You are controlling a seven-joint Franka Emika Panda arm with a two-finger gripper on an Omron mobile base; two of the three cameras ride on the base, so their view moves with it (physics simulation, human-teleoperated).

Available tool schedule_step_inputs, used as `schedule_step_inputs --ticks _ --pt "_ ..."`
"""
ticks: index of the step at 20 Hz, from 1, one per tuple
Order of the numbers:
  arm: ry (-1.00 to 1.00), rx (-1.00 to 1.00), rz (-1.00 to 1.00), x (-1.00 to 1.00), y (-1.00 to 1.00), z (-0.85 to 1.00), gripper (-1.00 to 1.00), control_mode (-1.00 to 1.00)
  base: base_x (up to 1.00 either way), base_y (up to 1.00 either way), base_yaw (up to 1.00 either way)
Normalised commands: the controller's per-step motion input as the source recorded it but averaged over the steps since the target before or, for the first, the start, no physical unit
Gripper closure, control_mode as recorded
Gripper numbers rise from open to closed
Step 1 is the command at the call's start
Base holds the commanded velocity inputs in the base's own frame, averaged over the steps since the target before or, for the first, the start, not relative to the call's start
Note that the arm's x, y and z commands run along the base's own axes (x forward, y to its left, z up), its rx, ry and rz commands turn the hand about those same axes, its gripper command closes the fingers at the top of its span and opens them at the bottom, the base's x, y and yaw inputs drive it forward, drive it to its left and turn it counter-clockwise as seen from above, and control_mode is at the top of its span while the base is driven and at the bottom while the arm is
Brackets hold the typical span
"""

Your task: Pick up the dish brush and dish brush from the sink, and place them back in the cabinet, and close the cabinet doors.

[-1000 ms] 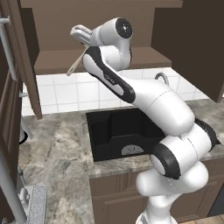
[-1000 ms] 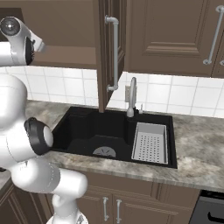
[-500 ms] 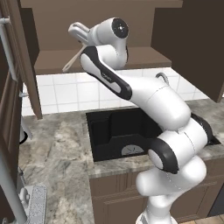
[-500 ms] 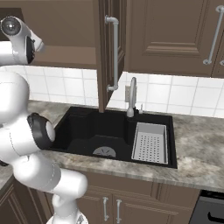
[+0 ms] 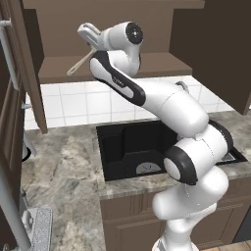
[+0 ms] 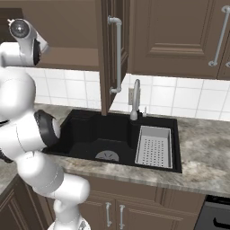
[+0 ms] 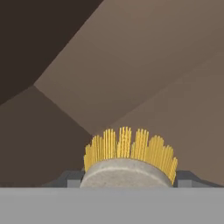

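- Gripper (image 5: 88,35): raised into the open wall cabinet (image 5: 117,66), above the shelf. Across the last second the arm has reached slightly forward and up over the shelf, and the brush handle has swung with it.
- Brush (image 7: 129,151): the whitish-handled one sits between the finger tips; the hand view shows its pale head and yellow bristles directly ahead, pointing at the brown cabinet interior. In the left base view its slim handle (image 5: 79,62) slants down and left from the gripper toward the shelf.
- State of the jaws: closed on the brush head, at a moderate spread that has not altered during the last second; the brush is not yet released.
- Shelf: the handle's lower end lies near or at the shelf surface; contact cannot be confirmed.
- Sink (image 6: 85,134): the black basin with its round drain (image 6: 107,155) and a white strainer tray (image 6: 154,146) on the right; the faucet (image 6: 135,96) stands behind. The second, black-handled brush cannot be made out against the dark basin.
- Cabinet doors: the right door (image 6: 112,49) stands open, edge-on, with its silver bar handle (image 6: 117,54); the left door (image 5: 22,73) is also swung out.
- Judgement: the first placement is in its final stage. Remaining steps appear to be release, retrieval of the other brush, and closing both doors.
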Motion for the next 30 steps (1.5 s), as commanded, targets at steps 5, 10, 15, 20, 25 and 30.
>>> schedule_step_inputs --ticks 5,10,15,20,25,30 --pt "0.0 0.09 0.0 0.17 0.04 -0.08 1.0 -1.0 0.0 0.0 0.0" --pt "0.0 0.07 -0.01 0.15 0.04 -0.13 1.0 -1.0 0.0 0.0 0.0" --pt "0.0 0.04 -0.01 0.21 0.02 -0.11 1.0 -1.0 0.0 0.0 0.0" --pt "0.0 0.02 -0.01 0.21 0.05 -0.11 1.0 -1.0 0.0 0.0 0.0" --pt "0.0 0.03 -0.01 0.17 0.06 -0.13 1.0 -1.0 0.0 0.0 0.0" --pt "0.0 0.03 -0.01 0.2 0.09 -0.09 1.0 -1.0 0.0 0.0 0.0"
